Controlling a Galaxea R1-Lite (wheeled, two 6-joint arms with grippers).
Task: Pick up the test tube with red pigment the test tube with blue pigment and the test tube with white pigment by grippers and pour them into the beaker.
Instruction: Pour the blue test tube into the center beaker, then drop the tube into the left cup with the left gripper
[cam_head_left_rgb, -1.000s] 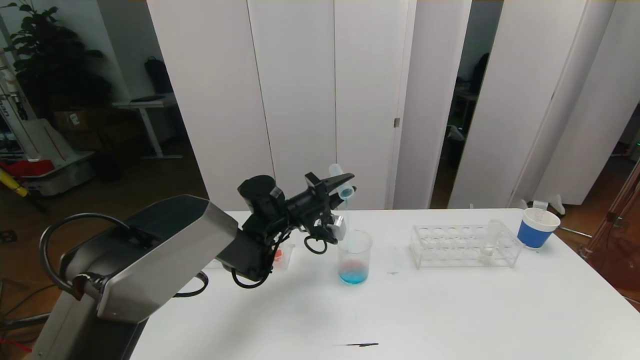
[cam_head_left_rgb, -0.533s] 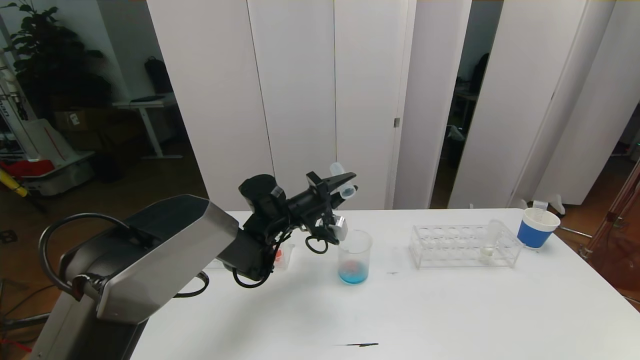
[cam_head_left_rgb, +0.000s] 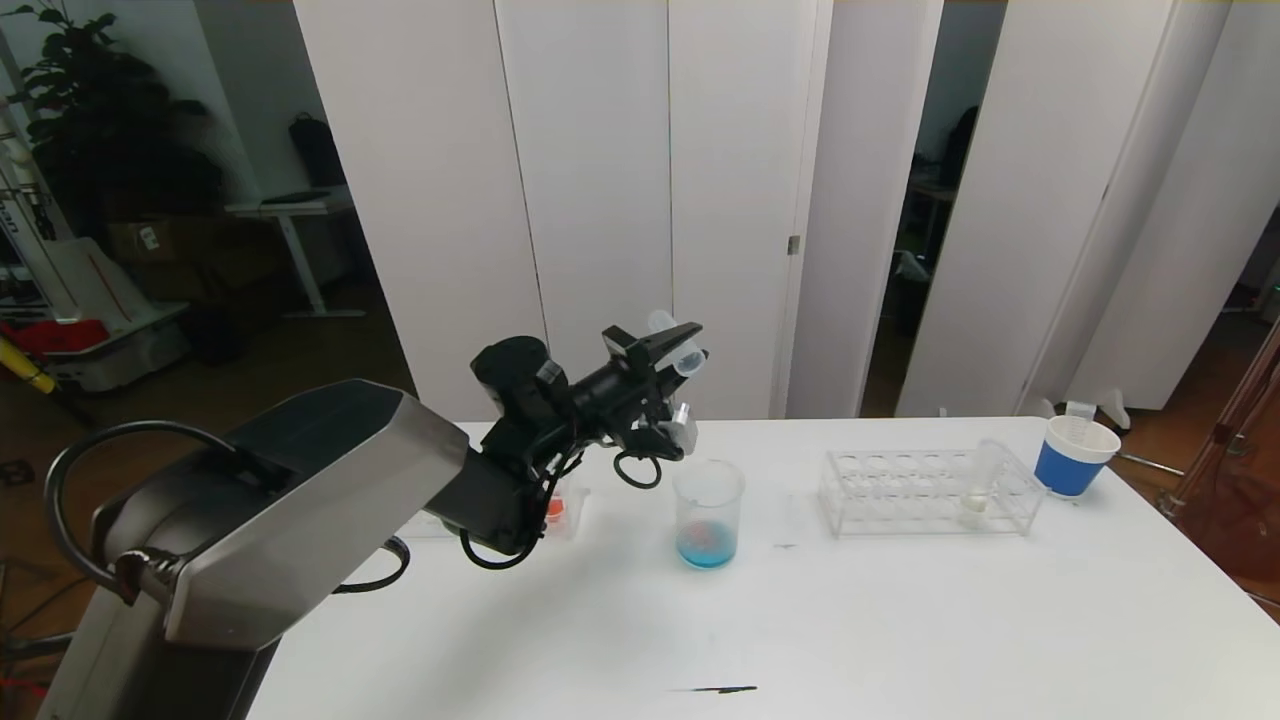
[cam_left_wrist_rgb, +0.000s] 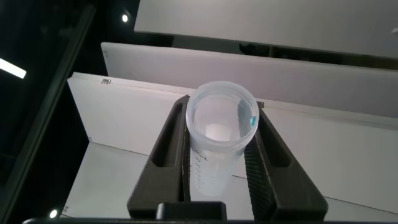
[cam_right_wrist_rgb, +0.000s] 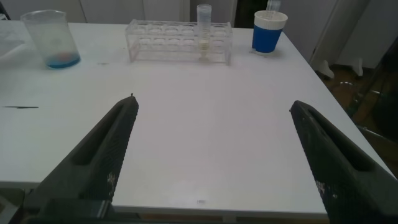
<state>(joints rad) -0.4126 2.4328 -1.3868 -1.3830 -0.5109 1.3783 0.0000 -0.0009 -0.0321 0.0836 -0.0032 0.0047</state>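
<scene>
1. Left gripper (cam_head_left_rgb: 678, 343) is clamping the blue tube (cam_head_left_rgb: 673, 340), raised above the table (cam_head_left_rgb: 900, 620), up and at about 10 o'clock from the beaker (cam_head_left_rgb: 708, 514).
2. In the left wrist view the fingers (cam_left_wrist_rgb: 166, 152) are pinching the blue tube (cam_left_wrist_rgb: 219, 140) on both sides; its mouth is facing the camera, looking nearly drained, with just a blue trace on the rim.
3. Blue tube is sitting tilted in the grip, mouth pointing toward 3 o'clock.
4. Beaker is standing upright on the table, holding blue liquid with a reddish patch in it.
5. Rack (cam_head_left_rgb: 930, 490) is sitting at 3 o'clock from the beaker, well apart; the white tube (cam_head_left_rgb: 980, 485) is standing in its right end, leaning slightly.
6. Blue-sleeved cup (cam_head_left_rgb: 1075, 455) is sitting just past the rack at 2 o'clock.
7. Right gripper (cam_right_wrist_rgb: 217, 162) is hanging with jaws spread wide, gripping nothing, over bare table near the front edge; not visible in the head view.
</scene>
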